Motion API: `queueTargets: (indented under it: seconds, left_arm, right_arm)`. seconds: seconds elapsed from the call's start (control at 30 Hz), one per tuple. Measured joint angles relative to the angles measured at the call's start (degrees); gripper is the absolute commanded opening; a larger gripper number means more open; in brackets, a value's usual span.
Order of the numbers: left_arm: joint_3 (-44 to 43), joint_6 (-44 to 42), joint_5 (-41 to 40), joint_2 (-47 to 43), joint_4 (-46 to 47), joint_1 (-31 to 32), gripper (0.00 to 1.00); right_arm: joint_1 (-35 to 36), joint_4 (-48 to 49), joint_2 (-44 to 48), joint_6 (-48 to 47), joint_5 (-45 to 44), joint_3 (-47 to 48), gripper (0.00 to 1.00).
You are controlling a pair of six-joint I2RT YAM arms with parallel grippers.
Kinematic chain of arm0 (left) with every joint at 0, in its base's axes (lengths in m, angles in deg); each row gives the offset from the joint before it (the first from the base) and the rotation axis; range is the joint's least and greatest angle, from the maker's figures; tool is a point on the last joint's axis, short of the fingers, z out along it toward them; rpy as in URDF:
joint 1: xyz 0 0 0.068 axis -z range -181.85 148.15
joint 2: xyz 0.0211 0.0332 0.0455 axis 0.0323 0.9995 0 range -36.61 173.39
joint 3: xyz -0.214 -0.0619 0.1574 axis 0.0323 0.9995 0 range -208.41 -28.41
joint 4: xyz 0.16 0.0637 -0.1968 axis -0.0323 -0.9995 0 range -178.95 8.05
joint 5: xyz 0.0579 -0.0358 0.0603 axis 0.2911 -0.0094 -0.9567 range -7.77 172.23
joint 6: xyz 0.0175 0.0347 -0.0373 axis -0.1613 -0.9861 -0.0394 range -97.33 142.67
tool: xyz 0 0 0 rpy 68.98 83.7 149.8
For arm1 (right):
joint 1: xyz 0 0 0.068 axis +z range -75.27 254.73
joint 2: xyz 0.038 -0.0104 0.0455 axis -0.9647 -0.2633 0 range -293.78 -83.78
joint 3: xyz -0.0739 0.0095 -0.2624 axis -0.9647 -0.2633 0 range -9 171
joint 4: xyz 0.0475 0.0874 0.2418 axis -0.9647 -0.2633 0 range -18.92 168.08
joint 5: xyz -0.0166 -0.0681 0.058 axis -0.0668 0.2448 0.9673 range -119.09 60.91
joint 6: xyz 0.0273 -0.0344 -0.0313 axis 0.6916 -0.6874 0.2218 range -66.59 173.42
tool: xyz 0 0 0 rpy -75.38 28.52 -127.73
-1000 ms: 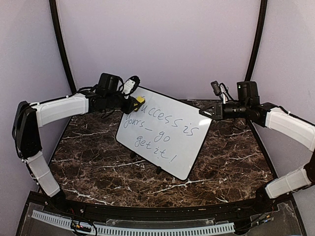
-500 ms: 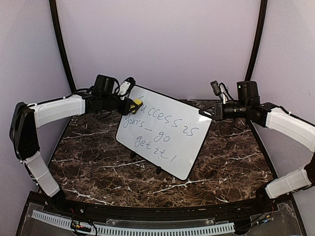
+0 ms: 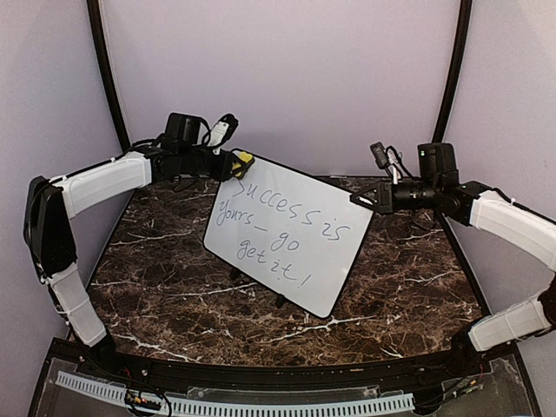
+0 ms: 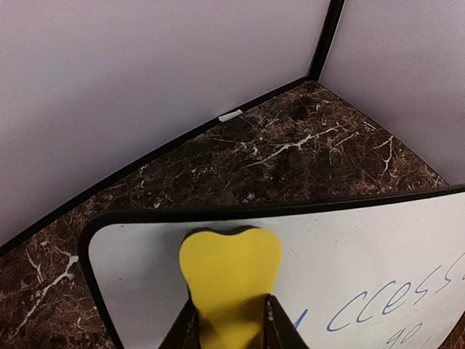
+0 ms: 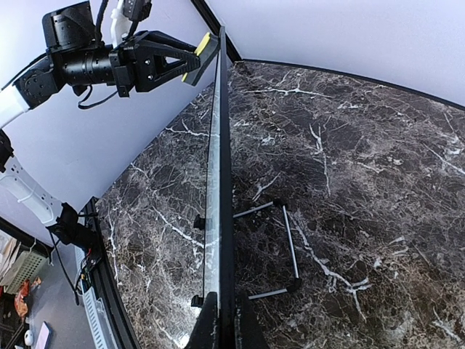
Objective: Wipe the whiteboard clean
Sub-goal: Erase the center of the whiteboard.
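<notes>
At the whiteboard (image 3: 300,261) top corner, pinching the eraser (image 4: 230,273) in left gripper (image 3: 238,163), clamping the far edge in right gripper (image 3: 360,201): press flat, sweep across the writing (image 3: 285,215).

Whiteboard (image 4: 131,269) btm off-frame, L wrist view

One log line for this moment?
white black-framed whiteboard: blue handwriting unerased | left gripper: shut on yellow eraser block at its corner | right gripper: shut on its edge

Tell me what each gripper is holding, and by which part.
Left gripper pinches the yellow eraser by its middle; right gripper clamps the whiteboard at its right edge.
</notes>
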Motion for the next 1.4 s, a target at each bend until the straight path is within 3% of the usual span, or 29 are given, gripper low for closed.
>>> queueTargets:
  seconds: [0.4,0.63,0.93,1.4]
  left_arm:
    - [9.2,2.6,-0.1,-2.8,-0.4,0.0,0.14]
    - [8.4,2.7,-0.4,-2.8,-1.3,0.0,0.14]
    - [0.0,2.7,-2.0,-0.9,-3.0,0.0,0.14]
    - [6.3,4.7,-2.1,-1.1,-5.2,0.0,0.13]
  right_arm:
    - [0.0,-0.4,0.0,0.8,-0.7,0.0,0.00]
    - [0.0,-0.5,0.0,0.8,-0.7,0.0,0.00]
    - [0.1,-0.3,0.0,-0.4,0.2,0.0,0.00]
    - [0.1,-1.1,0.0,1.0,-1.2,0.0,0.00]
